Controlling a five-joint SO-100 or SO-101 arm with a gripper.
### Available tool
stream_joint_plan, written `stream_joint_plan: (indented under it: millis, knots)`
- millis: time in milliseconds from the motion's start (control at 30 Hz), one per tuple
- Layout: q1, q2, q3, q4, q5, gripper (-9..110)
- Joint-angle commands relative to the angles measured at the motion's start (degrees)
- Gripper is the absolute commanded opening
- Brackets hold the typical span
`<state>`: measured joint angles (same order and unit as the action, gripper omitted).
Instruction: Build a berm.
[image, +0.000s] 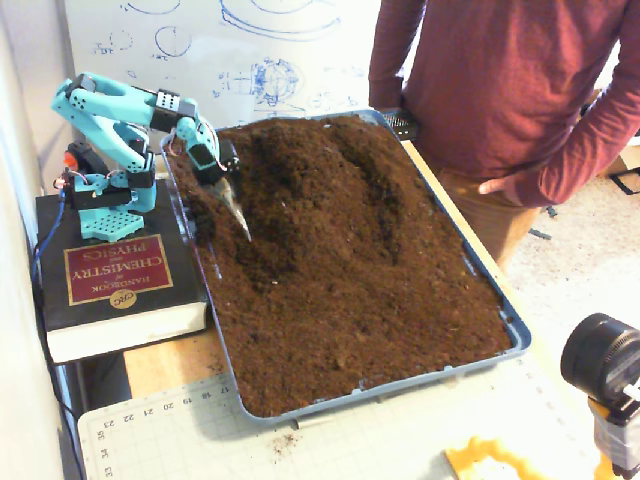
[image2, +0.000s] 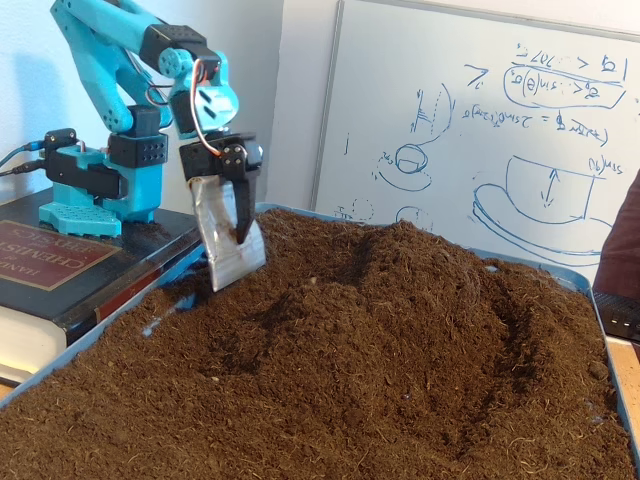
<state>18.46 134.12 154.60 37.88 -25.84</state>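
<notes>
The berm (image: 305, 185) is a raised ridge of loose dark-brown soil running down the far half of the blue tray (image: 512, 332), with a shadowed furrow (image: 378, 190) on its right. In the low fixed view the berm (image2: 400, 275) rises at centre, and the furrow (image2: 515, 330) curves along its right. My turquoise arm's gripper (image: 238, 212) holds a silver metal scoop blade (image2: 228, 240) at the berm's left side. The blade hangs tilted just above the soil near the tray's left wall, its black finger (image2: 241, 215) pressed on the plate.
The arm's base stands on a thick black book (image: 110, 275) left of the tray. A person in a maroon shirt (image: 500, 90) stands at the far right edge. A whiteboard (image2: 480, 130) is behind. A camera (image: 600, 360) and a cutting mat (image: 200, 430) lie in front.
</notes>
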Motion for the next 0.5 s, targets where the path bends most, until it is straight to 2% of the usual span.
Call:
stream_joint_plan:
  millis: [0,167,467]
  knots:
    - [6.3,0.3,-3.3,0.4,-7.2,0]
    - [9.8,-10.1,-4.5,0.2,-12.5,1]
    - [6.9,-30.8,-15.1,0.1,-22.4,1]
